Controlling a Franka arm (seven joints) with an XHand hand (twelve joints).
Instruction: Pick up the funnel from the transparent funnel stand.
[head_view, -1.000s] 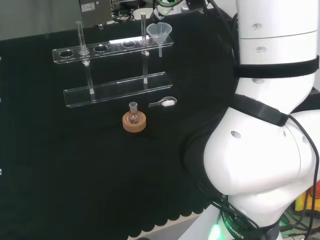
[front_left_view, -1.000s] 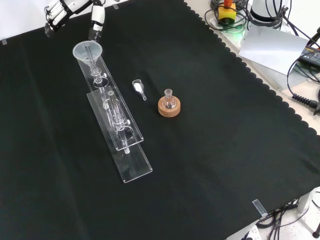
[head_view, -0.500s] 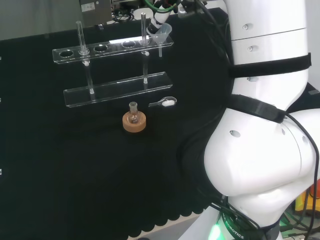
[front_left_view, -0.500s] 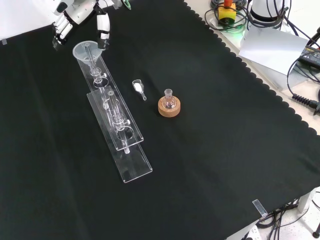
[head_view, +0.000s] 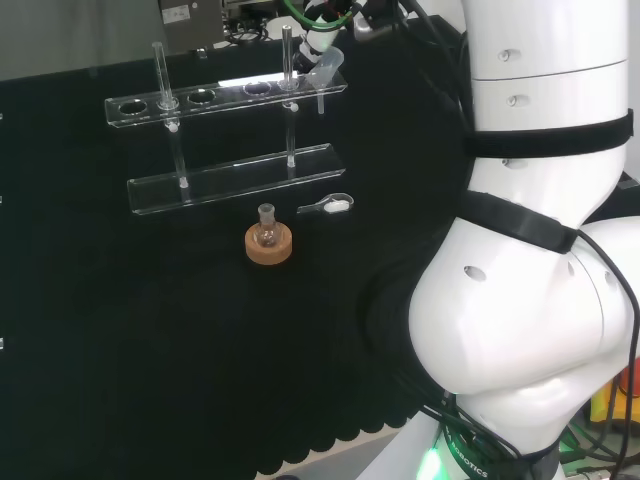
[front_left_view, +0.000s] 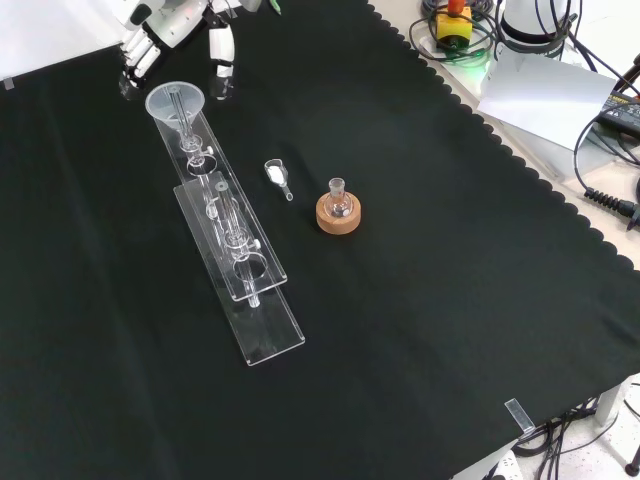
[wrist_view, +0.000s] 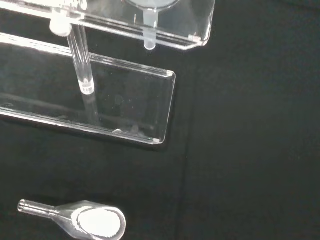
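The clear funnel (front_left_view: 175, 101) sits in the far end hole of the transparent stand (front_left_view: 236, 262), its stem (wrist_view: 149, 31) hanging through the top shelf. In the head view the funnel (head_view: 328, 66) is at the stand's (head_view: 230, 176) right end, partly covered by the hand (head_view: 321, 32). The hand (front_left_view: 178, 24) hovers just beyond the funnel's rim and is open. Its fingers (front_left_view: 136, 62) reach down on one side of the rim and its thumb (front_left_view: 221, 62) on the other. Neither touches the funnel as far as I can see.
A small glass scoop of white powder (front_left_view: 277, 174) lies beside the stand. A small flask on a cork ring (front_left_view: 338, 209) stands to its right in the front view. The arm's white links (head_view: 530, 300) take up the head view's right. Cables and boxes (front_left_view: 540, 90) lie past the cloth's scalloped edge.
The hand has come down and toward the funnel, moving right in the front view. Its fingers and thumb now straddle the rim. The funnel and stand have not moved.
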